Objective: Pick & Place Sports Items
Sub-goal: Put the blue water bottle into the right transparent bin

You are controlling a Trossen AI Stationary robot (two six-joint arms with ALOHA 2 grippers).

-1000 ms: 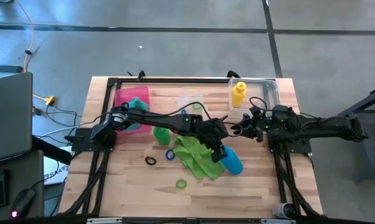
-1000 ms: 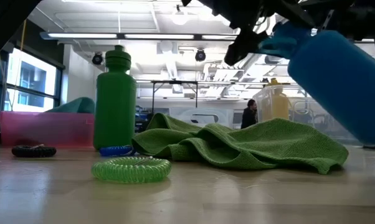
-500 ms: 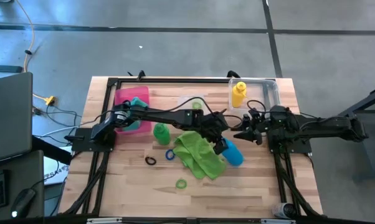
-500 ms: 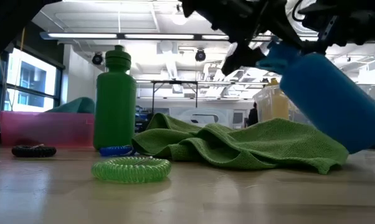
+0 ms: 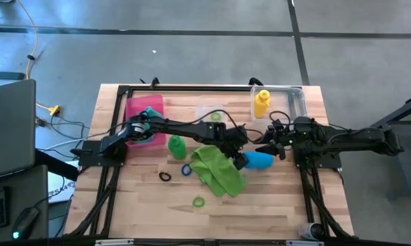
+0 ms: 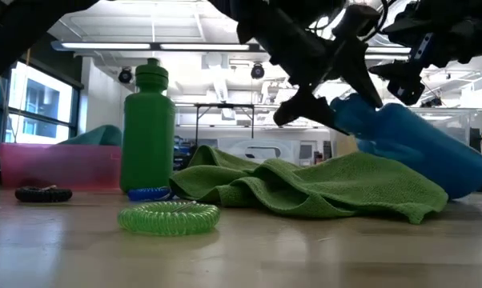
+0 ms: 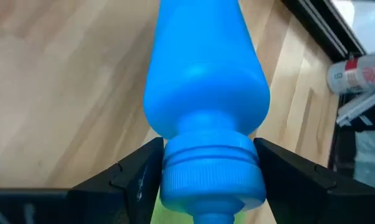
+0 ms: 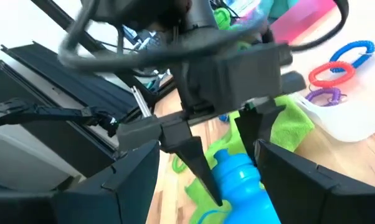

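Note:
A blue bottle (image 5: 259, 160) lies slanted right of the lime green towel (image 5: 218, 171), with my left gripper (image 5: 240, 159) shut on its cap end (image 6: 347, 112). My right gripper (image 5: 264, 145) stands open just beyond the bottle, on its far side, touching nothing; the bottle shows past its fingers (image 8: 240, 180). The green bottle (image 5: 177, 145) stands upright left of the towel. A yellow bottle (image 5: 261, 104) stands in a clear box. A teal towel (image 5: 149, 113) lies in the pink tray. Black (image 5: 165, 176), blue (image 5: 186, 169) and green (image 5: 199, 202) rings lie on the table. My left gripper pinches the bottle's ribbed cap collar (image 7: 209, 165) between its two fingers (image 7: 141, 174), one on each side. It comes from the table's left, slanting down, in line with the bottle. The bottle is tilted, cap end raised, its base (image 6: 465, 180) low at the table.
A clear box (image 5: 287, 96) stands at the far right, the pink tray (image 5: 138, 108) at the far left. A low clear container (image 8: 337, 115) holds red, blue and purple rings. The black frame rails (image 5: 308, 184) run along both sides.
My left gripper has sunk and gone a little toward the table's far edge with the blue bottle. The bottle has swung from pointing near-right to pointing right and has tipped lower, its base coming down toward the table.

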